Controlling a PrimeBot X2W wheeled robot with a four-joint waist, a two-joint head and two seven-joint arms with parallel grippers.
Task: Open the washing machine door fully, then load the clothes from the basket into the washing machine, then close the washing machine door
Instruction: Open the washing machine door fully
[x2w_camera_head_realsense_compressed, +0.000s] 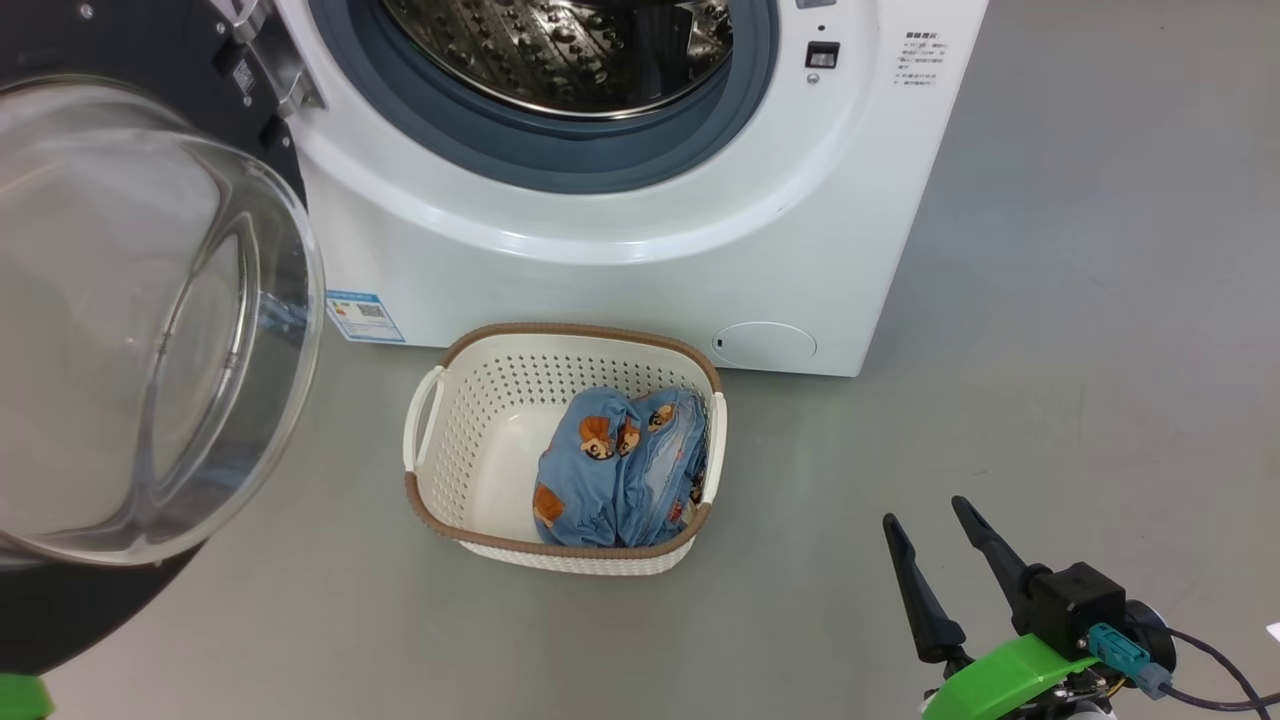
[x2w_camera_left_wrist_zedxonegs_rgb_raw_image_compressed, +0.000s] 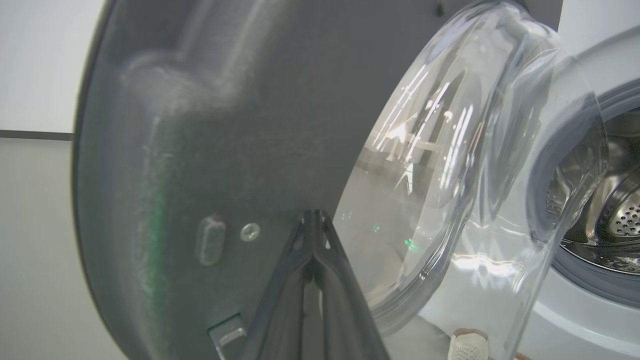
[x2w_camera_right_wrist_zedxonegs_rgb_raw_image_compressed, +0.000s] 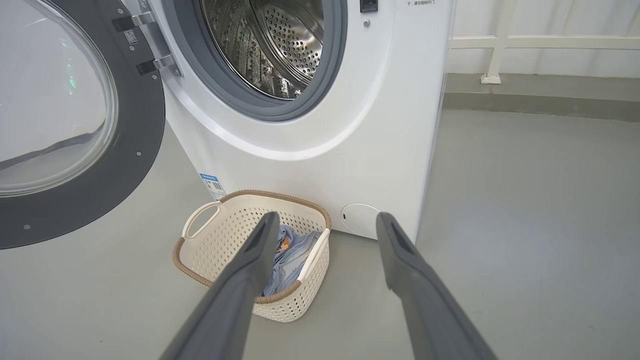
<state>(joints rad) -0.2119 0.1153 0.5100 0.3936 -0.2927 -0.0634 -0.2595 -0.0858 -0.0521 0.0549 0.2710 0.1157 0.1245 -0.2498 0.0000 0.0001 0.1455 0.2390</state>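
Observation:
The washing machine (x2w_camera_head_realsense_compressed: 640, 210) stands with its steel drum (x2w_camera_head_realsense_compressed: 570, 50) exposed. Its door (x2w_camera_head_realsense_compressed: 140, 320) is swung out to the left, black rim and clear glass bowl facing me. The basket (x2w_camera_head_realsense_compressed: 560, 450) sits on the floor in front of the machine, with the light blue clothes (x2w_camera_head_realsense_compressed: 620, 470) bundled in its right half. My right gripper (x2w_camera_head_realsense_compressed: 925, 510) is open at the lower right, above the floor to the right of the basket, holding nothing. In the left wrist view my left gripper (x2w_camera_left_wrist_zedxonegs_rgb_raw_image_compressed: 314, 215) is shut, its tips close to the inner face of the door (x2w_camera_left_wrist_zedxonegs_rgb_raw_image_compressed: 225, 125).
Grey floor (x2w_camera_head_realsense_compressed: 1080, 300) stretches to the right of the machine. A round service cap (x2w_camera_head_realsense_compressed: 765, 343) and a blue sticker (x2w_camera_head_realsense_compressed: 365, 315) mark the washer's lower front. In the right wrist view a white railing (x2w_camera_right_wrist_zedxonegs_rgb_raw_image_compressed: 540, 45) runs along the back wall.

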